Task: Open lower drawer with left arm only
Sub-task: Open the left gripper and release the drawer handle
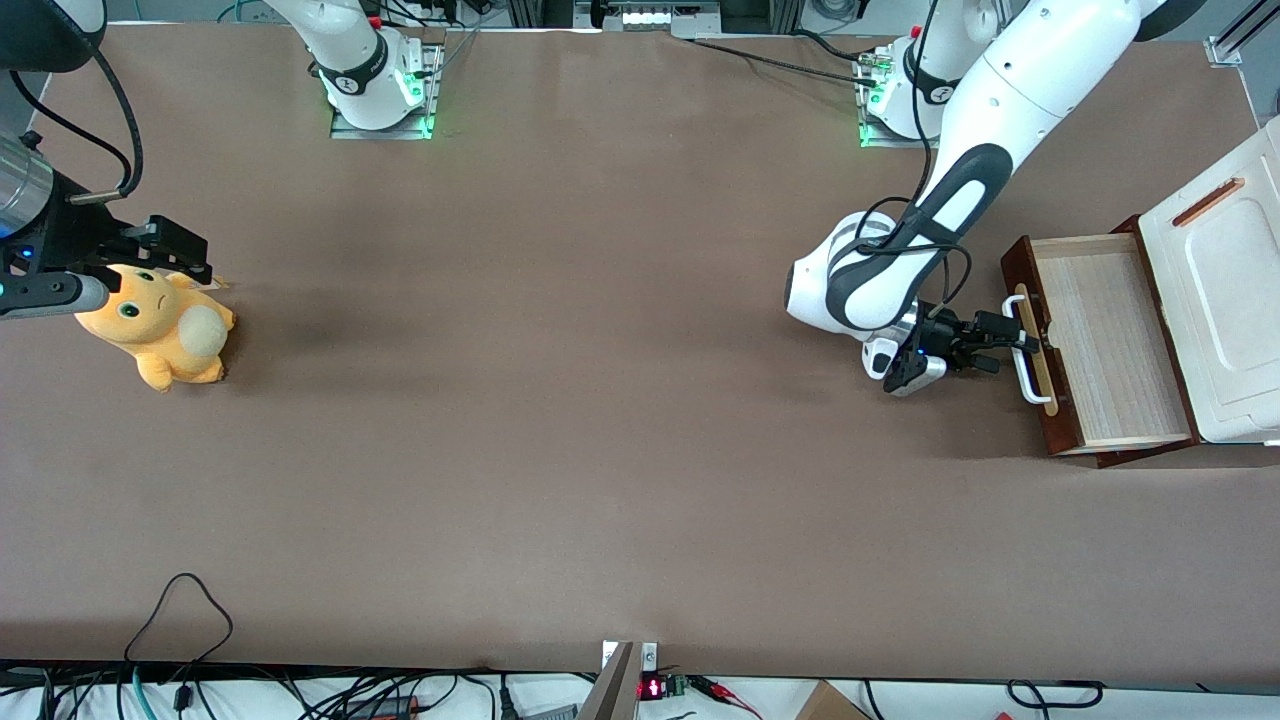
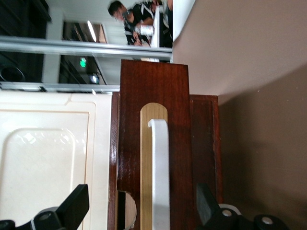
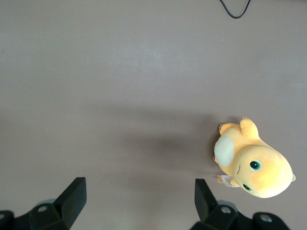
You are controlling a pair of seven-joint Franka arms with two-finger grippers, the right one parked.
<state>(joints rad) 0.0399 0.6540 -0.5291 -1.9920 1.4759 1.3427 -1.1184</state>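
Fingers and gripper. In the wrist view the two black fingers (image 2: 76,203) stand spread wide, one on each side of the white loop handle (image 2: 159,177) and clear of it; nothing is pinched. From the front, the left arm's gripper (image 1: 1010,335) sits at the middle of the handle (image 1: 1026,350), pointing toward three o'clock at the drawer face.

Drawer. The lower drawer (image 1: 1100,345) stands drawn well out of the white cabinet (image 1: 1225,290) at the working arm's end of the table, its pale wood-grain floor exposed and empty. The handle runs along a tan strip (image 2: 147,158) on the dark reddish-brown front.

Arm. The left arm (image 1: 990,130) reaches from its base near one o'clock down to the handle.

Step in hand. Judged from how far the drawer projects, the pull looks finished or close to it, and the spread fingers suggest release. The next move probably calls for backing the gripper straight toward nine o'clock, clear of the loop, without nudging the drawer inward; if more travel is wanted, the fingers must first close on the handle.

Count. One open drawer, one handle, one cabinet, one orange plush toy (image 1: 160,325) far toward the parked arm's end of the brown table (image 1: 600,400).
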